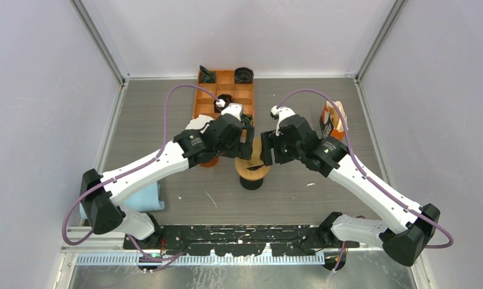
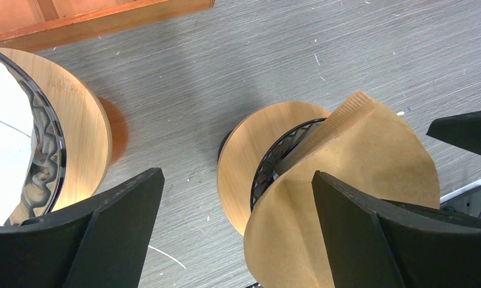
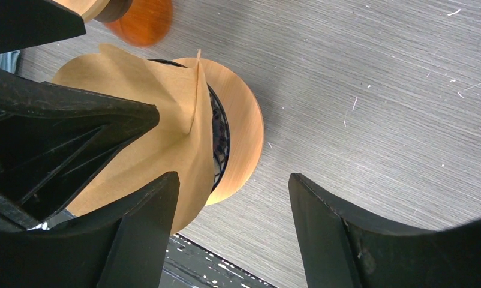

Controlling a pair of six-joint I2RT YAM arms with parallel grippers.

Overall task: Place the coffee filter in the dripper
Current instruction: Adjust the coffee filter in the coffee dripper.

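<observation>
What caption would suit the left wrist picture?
Brown coffee filter standing in the wooden-rimmed dripper, left gripper open above.

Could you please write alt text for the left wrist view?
A brown paper coffee filter rests tilted on a round wooden dripper with a black wire basket, framed by the open left gripper. A second wooden dripper stands beside it.

An orange compartment tray [image 1: 244, 93] sits at back, a carton [image 1: 330, 119] right, a blue cloth [image 1: 144, 198] left.

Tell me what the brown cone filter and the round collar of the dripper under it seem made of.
Brown cone filter: probably unbleached paper, matte, with a thin crimped seam. Round dripper collar: likely wood or bamboo, smooth satin finish, faint straight grain showing.
</observation>
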